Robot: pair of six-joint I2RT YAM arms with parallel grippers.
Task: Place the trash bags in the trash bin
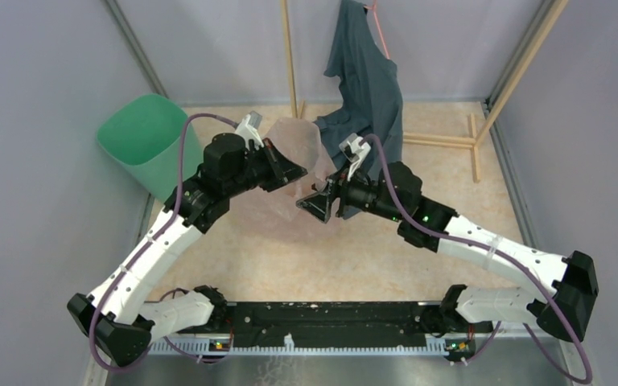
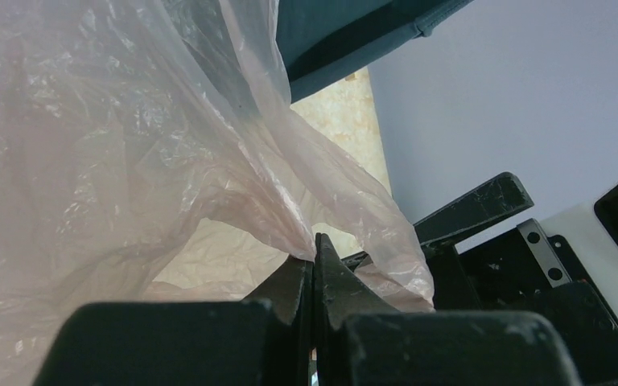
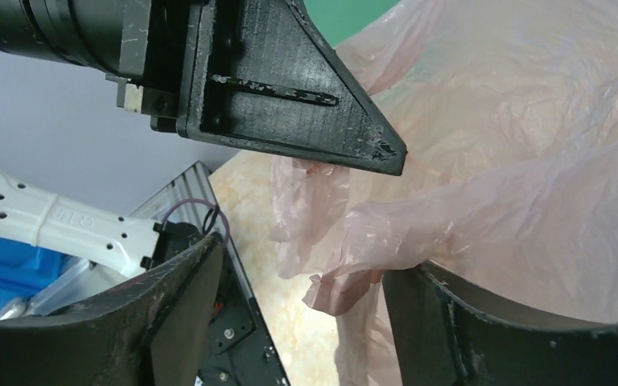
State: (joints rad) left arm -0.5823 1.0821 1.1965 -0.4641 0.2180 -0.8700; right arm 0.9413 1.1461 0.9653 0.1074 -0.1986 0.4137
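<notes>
**Bag held on one side only; bin not yet reached**

Far-left corner of the surface: the trash bin [image 1: 141, 133] stands with its mouth open upward. No pink film shows inside it, so the task is judged not yet done.

Right of the bin, over the far half of the surface: the left jaws are fully closed, their tips pinching a gathered fold of the trash bag [image 1: 298, 145]. The film fans out from that pinch. This single hold is judged to be what keeps the bag lifted for carrying toward the bin. The bag hangs between the two arms, beside the bin but not over its rim.

Right of the bag, near the middle of the surface: the right jaws stand wide apart and hold nothing. A crumpled lip of film lies loose in the gap. It is probably placed for a second hold, though that cannot be told.

Far edge, right of centre: a dark garment [image 1: 370, 80] hangs from a wooden frame [image 1: 291, 56], just behind the bag. It is a possible snag.
</notes>
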